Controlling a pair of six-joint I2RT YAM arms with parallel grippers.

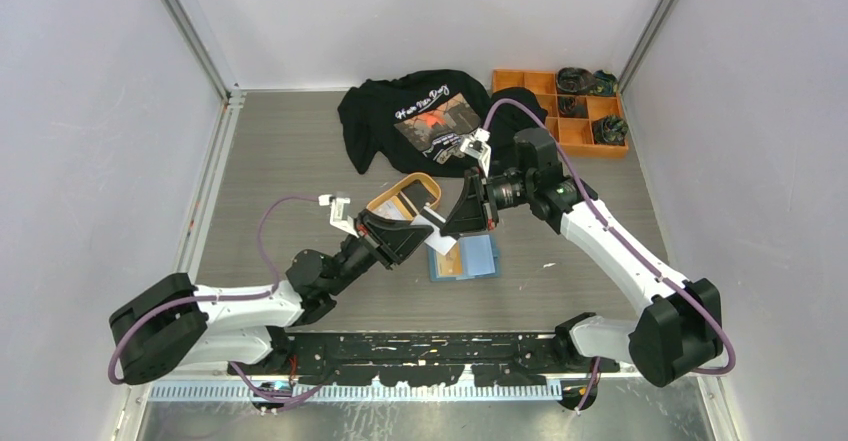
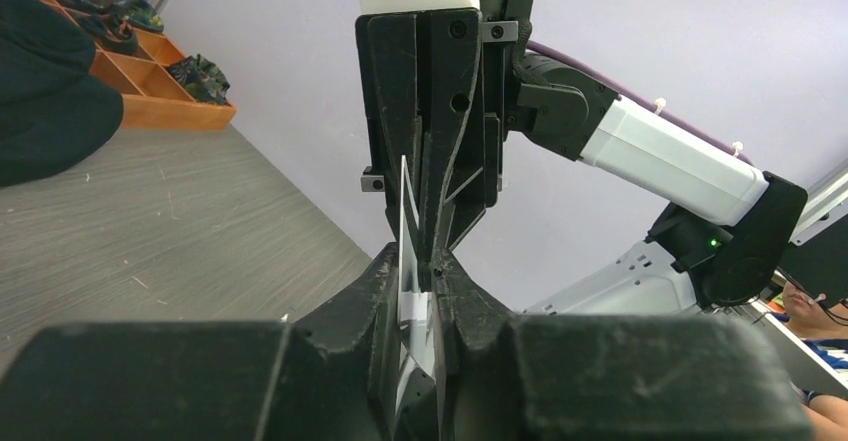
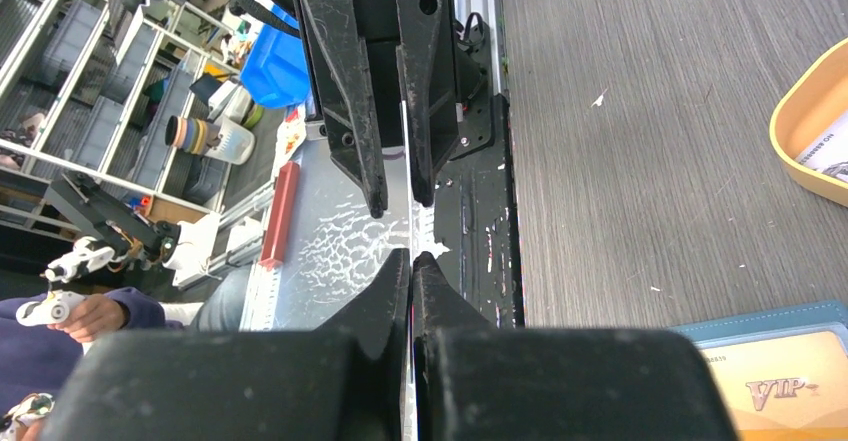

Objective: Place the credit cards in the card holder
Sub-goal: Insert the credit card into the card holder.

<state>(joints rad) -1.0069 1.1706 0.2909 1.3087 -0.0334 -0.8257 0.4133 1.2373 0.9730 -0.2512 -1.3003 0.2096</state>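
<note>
A white credit card (image 1: 428, 223) hangs on edge above the table between both grippers. My right gripper (image 3: 411, 256) is shut on one end of it. From the opposite side my left gripper (image 2: 425, 261) straddles the same card (image 2: 408, 211); its jaws stand narrow, and a slim gap still shows beside the card in the right wrist view. Below them the teal card holder (image 1: 480, 258) lies open on the table, with an orange-tan card (image 3: 790, 391) lying on it. More cards lie in the orange oval tray (image 1: 432, 183).
A black T-shirt (image 1: 420, 111) is spread at the back. An orange compartment box (image 1: 560, 111) with dark items stands at the back right. The table's near edge and metal rail (image 3: 470, 161) lie by the arm bases.
</note>
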